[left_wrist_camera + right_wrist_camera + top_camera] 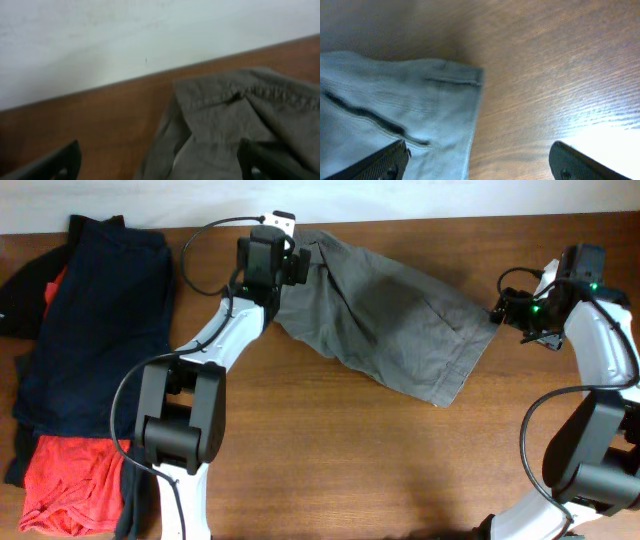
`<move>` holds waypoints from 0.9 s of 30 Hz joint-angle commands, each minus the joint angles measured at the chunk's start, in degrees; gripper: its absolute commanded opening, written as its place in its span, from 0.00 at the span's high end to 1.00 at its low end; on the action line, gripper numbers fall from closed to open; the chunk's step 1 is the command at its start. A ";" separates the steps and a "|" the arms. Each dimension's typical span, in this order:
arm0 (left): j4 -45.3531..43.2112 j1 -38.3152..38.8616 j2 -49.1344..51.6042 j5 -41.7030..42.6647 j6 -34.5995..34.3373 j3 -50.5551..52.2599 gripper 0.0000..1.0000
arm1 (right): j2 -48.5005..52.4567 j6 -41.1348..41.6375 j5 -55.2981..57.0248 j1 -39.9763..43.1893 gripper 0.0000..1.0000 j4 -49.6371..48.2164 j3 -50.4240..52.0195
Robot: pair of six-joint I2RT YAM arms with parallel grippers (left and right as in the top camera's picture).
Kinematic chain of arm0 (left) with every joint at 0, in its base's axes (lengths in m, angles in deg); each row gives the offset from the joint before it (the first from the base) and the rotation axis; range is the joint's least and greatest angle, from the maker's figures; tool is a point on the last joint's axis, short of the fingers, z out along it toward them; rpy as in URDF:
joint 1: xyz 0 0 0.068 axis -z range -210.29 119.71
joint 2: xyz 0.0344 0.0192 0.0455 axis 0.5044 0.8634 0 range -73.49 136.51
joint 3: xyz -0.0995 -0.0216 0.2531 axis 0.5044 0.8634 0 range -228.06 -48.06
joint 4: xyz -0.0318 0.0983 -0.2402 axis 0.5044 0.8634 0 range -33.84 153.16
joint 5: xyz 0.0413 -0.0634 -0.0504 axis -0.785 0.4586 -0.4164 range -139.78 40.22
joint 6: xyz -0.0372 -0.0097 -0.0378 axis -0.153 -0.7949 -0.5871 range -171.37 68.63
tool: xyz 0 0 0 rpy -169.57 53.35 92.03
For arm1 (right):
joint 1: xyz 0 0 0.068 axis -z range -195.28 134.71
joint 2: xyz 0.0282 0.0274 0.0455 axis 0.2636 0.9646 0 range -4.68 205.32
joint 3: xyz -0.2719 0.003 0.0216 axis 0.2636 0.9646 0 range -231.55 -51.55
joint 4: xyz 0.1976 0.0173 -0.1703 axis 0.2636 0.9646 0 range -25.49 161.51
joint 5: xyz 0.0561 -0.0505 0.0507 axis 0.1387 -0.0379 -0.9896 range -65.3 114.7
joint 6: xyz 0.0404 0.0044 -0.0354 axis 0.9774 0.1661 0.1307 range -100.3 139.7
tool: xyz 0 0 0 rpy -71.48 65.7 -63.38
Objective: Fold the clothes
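Overhead: we see the table (330, 460) | shorts (390, 320) lying crumpled along its back edge, middle to right | left gripper (159, 152) spread above their left end | right gripper (479, 152) spread at their right corner, pinching nothing.

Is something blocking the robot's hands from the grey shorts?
Nothing visible. The left gripper hangs over one end of the wrinkled grey-olive woven shorts, the right gripper beside the other, jaws open.

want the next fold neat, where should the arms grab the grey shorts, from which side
Probably pinch the grey shorts at both end corners from above: left gripper on the seamed corner by the wall, right gripper on the hemmed right corner. Both rest on the table, edges exposed.
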 commanded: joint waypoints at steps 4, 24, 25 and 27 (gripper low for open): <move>25.03 -0.48 -3.72 3.89 7.54 -14.05 0.01 | -3.04 -2.01 -4.83 -4.44 0.09 11.47 -8.50; 39.71 -10.62 5.42 26.47 9.88 -14.05 0.09 | -2.91 -2.03 -4.98 -12.81 0.10 14.05 -8.37; 39.71 -10.73 5.86 26.58 9.73 -14.05 0.10 | -2.91 -2.03 -4.98 -12.81 0.10 14.08 -8.37; 39.58 -10.71 6.56 26.58 9.70 -14.05 0.11 | -2.91 -2.05 -4.98 -12.81 0.10 14.10 -8.37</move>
